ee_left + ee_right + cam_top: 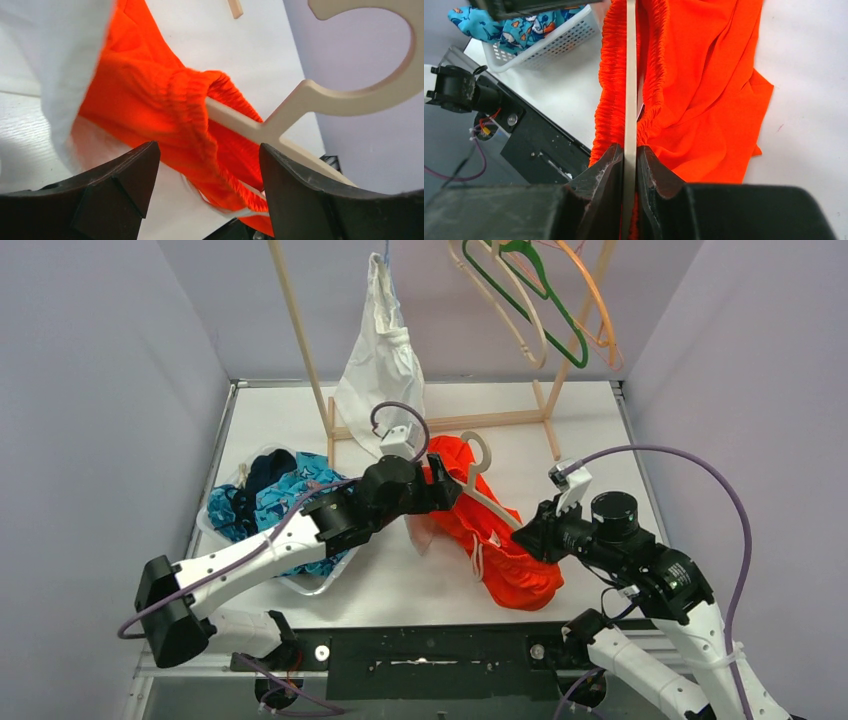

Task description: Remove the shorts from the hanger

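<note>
While the right gripper pinches the hanger tight, the left gripper, spread wide, should grab the bunched waistband of the orange shorts, held up above mid-worktop, and slide it gently off.

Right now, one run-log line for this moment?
left gripper: open, astride orange shorts | right gripper: shut on hanger | status: shorts not yet removed

White table with shorts, basket
</note>
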`<move>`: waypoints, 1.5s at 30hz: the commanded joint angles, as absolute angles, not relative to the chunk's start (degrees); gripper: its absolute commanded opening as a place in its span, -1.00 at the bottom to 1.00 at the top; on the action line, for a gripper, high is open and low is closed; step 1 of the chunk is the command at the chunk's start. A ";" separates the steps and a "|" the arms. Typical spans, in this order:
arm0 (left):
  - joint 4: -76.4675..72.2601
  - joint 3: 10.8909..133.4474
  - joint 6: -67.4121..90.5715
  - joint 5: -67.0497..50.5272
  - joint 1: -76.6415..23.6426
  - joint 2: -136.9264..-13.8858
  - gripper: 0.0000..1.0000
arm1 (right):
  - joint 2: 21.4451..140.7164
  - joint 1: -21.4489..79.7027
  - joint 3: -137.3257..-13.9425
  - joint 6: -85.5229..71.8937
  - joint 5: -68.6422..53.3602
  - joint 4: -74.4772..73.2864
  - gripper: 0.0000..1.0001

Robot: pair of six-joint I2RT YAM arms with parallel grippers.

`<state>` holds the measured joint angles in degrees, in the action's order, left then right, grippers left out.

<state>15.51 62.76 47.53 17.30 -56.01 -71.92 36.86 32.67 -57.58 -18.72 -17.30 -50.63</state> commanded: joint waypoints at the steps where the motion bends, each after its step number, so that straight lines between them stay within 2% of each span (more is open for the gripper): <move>1: 12.19 67.73 47.58 19.19 -57.06 -77.60 0.31 | 36.16 32.90 -58.93 -18.67 -20.66 -48.74 -1.00; 5: 16.60 68.93 48.14 22.27 -57.04 -79.81 -0.11 | 34.67 32.89 -59.85 -18.67 -21.26 -49.75 -1.00; 10: 20.42 70.39 48.08 25.60 -56.96 -80.85 -0.75 | 35.72 32.88 -62.07 -18.67 -21.48 -53.91 -1.00; 12: 21.23 70.47 47.59 26.65 -56.49 -80.65 -0.96 | 35.65 32.90 -63.08 -18.67 -21.82 -54.91 -1.00; 13: 22.31 70.71 47.66 27.12 -55.94 -80.68 -1.00 | 35.37 32.89 -63.49 -18.67 -21.88 -55.35 -1.00; 18: 25.33 70.50 47.32 26.95 -51.02 -79.87 -1.00 | 34.18 32.92 -66.65 -18.67 -21.66 -59.83 -1.00; 22: 25.35 69.17 47.40 24.48 -46.07 -78.16 -1.00 | 32.20 32.89 -67.72 -18.67 -26.37 -63.05 -1.00; 29: 25.50 68.38 48.40 22.80 -44.57 -79.03 -1.00 | 26.51 33.10 -69.43 -18.67 -32.65 -62.69 -1.00; 41: 25.42 67.10 47.81 19.85 -39.85 -78.02 -1.00 | 22.37 34.96 -70.78 -18.67 -30.21 -62.44 -1.00; 42: 25.55 67.44 47.60 19.73 -39.73 -78.27 -1.00 | 22.59 34.99 -70.27 -18.67 -29.07 -62.92 -0.89; 43: 25.48 67.76 47.39 18.31 -39.71 -78.64 -1.00 | 22.89 34.94 -69.13 -18.67 -27.89 -63.26 -1.00; 45: 22.61 67.66 45.67 13.34 -40.15 -79.30 -1.00 | 24.52 34.91 -66.46 -18.67 -26.92 -63.82 -1.00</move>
